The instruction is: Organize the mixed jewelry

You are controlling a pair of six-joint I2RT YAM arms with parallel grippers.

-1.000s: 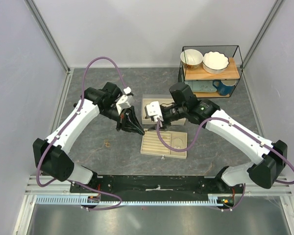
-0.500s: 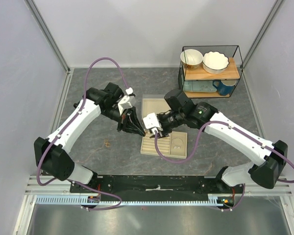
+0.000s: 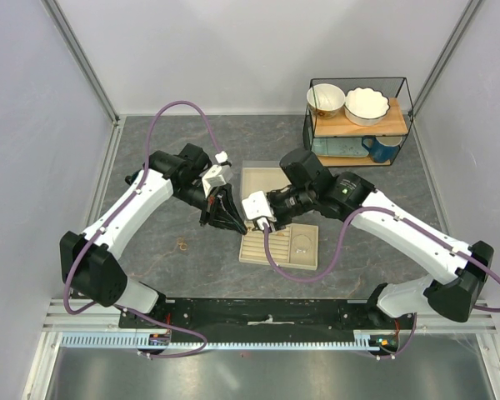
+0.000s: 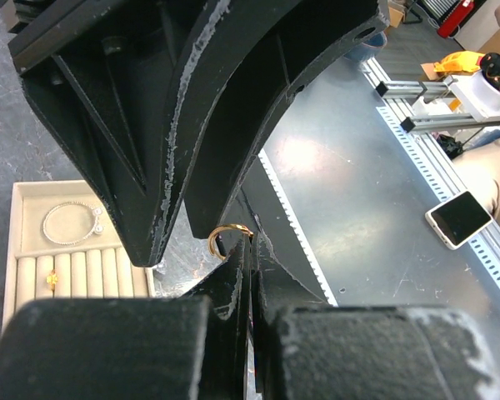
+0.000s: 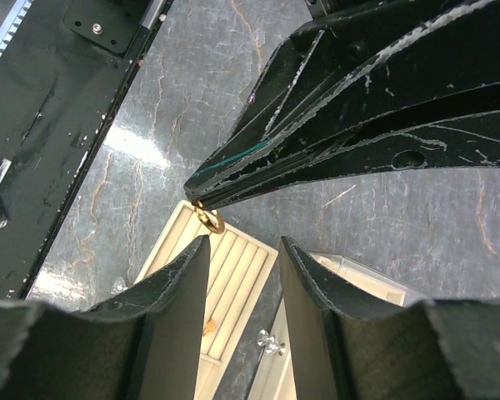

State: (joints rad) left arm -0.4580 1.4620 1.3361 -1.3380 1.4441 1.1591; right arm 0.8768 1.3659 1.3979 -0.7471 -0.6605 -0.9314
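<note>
The left end effector is clamped on a gold ring at its tips. The right end effector, fingers apart and empty, hangs just beside it. Below, the tray already holds the hoop and a second ring. What looks like a third ring lies unsorted on the tabletop.

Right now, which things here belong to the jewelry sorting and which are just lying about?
In the job: gold ring, pinched in the left gripper; right gripper, open close to it; silver bracelet; beige tray; tiny ring on the table.
Lying about: wire rack, two bowls, blue mug.
</note>
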